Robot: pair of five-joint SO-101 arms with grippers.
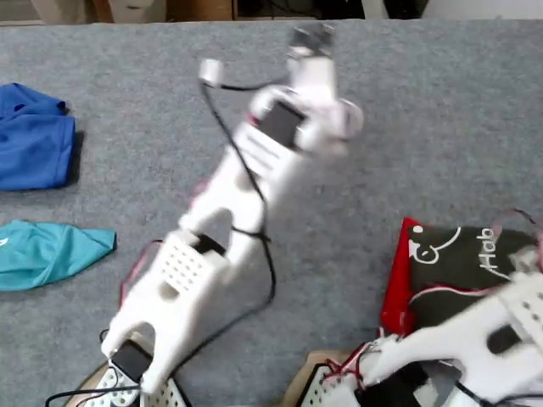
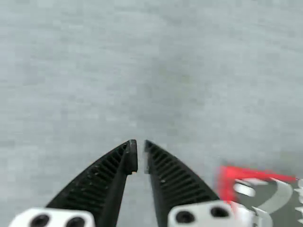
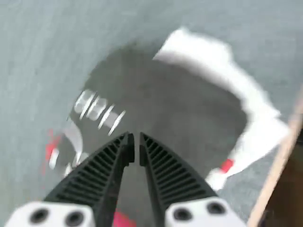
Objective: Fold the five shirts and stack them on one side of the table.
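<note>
A folded dark shirt [image 1: 462,259] with white print lies on a red shirt [image 1: 397,292] at the near right of the table. The right arm [image 1: 501,326] stretches over this stack. In its wrist view the right gripper [image 3: 135,144] is shut with nothing in it, well above the dark shirt [image 3: 184,113], and a white shirt [image 3: 222,61] shows along the dark one's edge. The left gripper [image 1: 311,36] sits at the far middle of the table. It is shut and empty [image 2: 140,156] over bare grey cloth, with the red shirt [image 2: 236,176] off to one side.
A crumpled blue shirt [image 1: 34,136] lies at the far left and a teal shirt [image 1: 51,250] nearer on the left edge. The grey table [image 1: 424,127] is bare between them and the stack. Both arm bases stand at the near edge.
</note>
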